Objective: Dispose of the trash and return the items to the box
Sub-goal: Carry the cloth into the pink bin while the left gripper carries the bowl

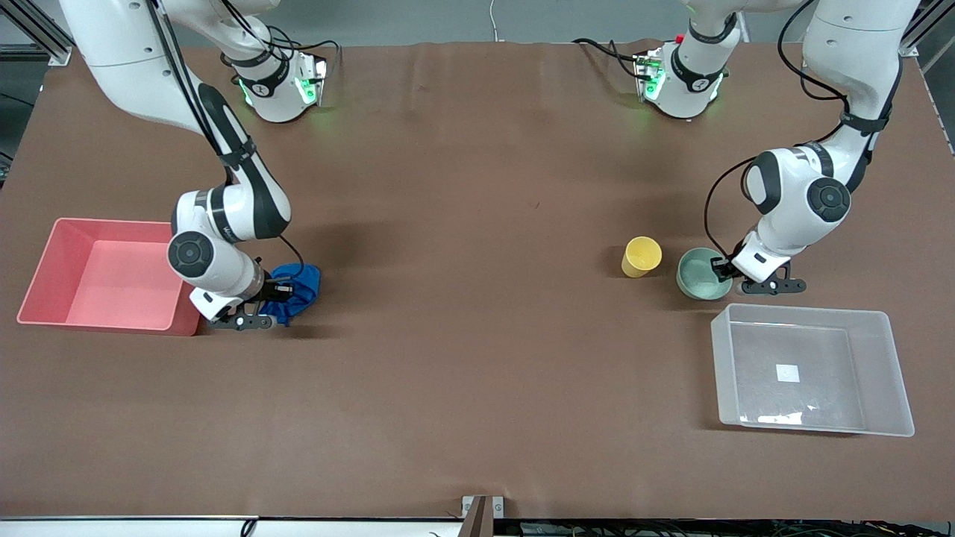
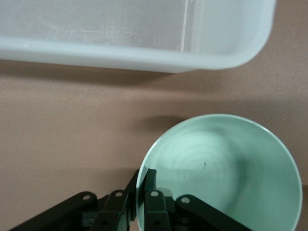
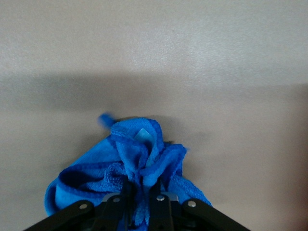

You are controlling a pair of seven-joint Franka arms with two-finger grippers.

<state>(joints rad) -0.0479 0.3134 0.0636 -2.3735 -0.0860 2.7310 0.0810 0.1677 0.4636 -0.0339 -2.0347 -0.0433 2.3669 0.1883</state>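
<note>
The bright blue cloth wad (image 1: 297, 289) lies on the table beside the pink bin; my right gripper (image 1: 277, 293) is shut on its folds, which bunch between the fingers in the right wrist view (image 3: 139, 163). The mint-green bowl (image 1: 700, 273) sits beside the yellow cup (image 1: 641, 256), just farther from the front camera than the clear box (image 1: 809, 369). My left gripper (image 1: 722, 268) is shut on the bowl's rim, one finger inside and one outside, as the left wrist view (image 2: 141, 185) shows on the bowl (image 2: 226, 173).
The pink opaque bin (image 1: 104, 274) stands at the right arm's end of the table, right beside the right gripper. The clear box's wall (image 2: 134, 53) is close to the bowl. The brown table cover runs wide between the two arms.
</note>
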